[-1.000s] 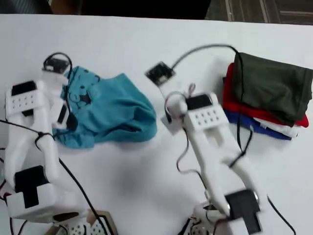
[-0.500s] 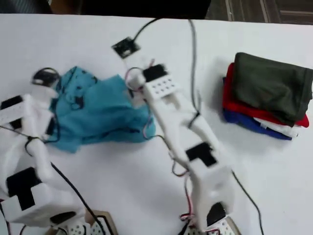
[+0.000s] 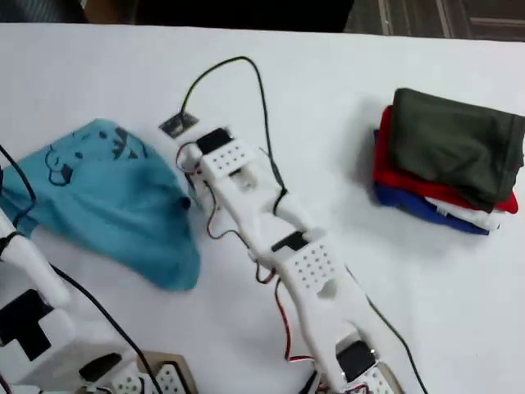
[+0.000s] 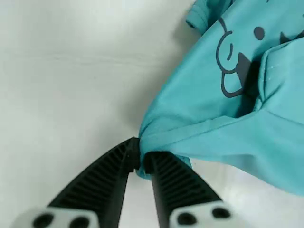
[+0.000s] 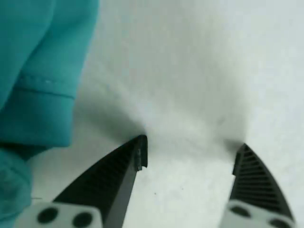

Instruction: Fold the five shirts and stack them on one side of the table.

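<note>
A teal shirt [image 3: 107, 197] with a dark cartoon print lies spread and rumpled on the left of the white table [image 3: 271, 98]. My left gripper [image 4: 141, 156] is shut on a bunched edge of the teal shirt [image 4: 228, 95], pinching the fabric at its tips. The left arm [image 3: 29, 263] stands at the table's far left edge. My right gripper [image 5: 192, 149] is open with its tips down on bare table, just beside a hemmed edge of the shirt [image 5: 38, 80]. In the high view the right gripper [image 3: 187, 197] is at the shirt's right edge.
A stack of folded shirts [image 3: 447, 156] sits at the right side, olive green on top, then red, white and blue. The right arm [image 3: 303, 271] lies diagonally across the table's middle, with cables [image 3: 246, 74] looping above it.
The right arm swung left from near the folded stack to the shirt's right edge. The left arm pulled the teal shirt leftward, spreading it out.
</note>
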You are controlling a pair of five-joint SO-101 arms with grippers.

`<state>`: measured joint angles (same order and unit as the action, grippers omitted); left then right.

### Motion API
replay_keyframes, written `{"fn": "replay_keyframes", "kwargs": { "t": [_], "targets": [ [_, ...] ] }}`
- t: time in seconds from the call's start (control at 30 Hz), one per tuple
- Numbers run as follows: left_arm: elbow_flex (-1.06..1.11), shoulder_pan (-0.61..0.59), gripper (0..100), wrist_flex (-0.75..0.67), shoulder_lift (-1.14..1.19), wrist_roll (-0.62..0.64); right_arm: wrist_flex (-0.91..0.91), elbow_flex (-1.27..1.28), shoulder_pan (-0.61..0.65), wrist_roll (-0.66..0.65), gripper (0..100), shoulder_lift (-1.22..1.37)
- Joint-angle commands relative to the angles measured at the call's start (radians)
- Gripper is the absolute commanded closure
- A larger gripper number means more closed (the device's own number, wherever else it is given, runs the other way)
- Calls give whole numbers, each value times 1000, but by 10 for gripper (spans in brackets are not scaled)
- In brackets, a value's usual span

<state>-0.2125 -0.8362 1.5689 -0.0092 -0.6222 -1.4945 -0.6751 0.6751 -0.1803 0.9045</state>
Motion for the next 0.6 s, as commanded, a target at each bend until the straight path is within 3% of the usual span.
{"fn": "replay_keyframes", "kwargs": {
  "t": [0.0, 0.2, 0.57],
  "targets": [
    [-25, -11, 970, 18, -51, -12, -81, -6, 7, -69, 793, 7],
    [179, -8, 969, -41, -51, -109, -136, -26, -4, -109, 682, -116],
    [446, -106, 969, -187, -55, -109, -133, -242, 108, 29, 676, -251]
  ]
}}
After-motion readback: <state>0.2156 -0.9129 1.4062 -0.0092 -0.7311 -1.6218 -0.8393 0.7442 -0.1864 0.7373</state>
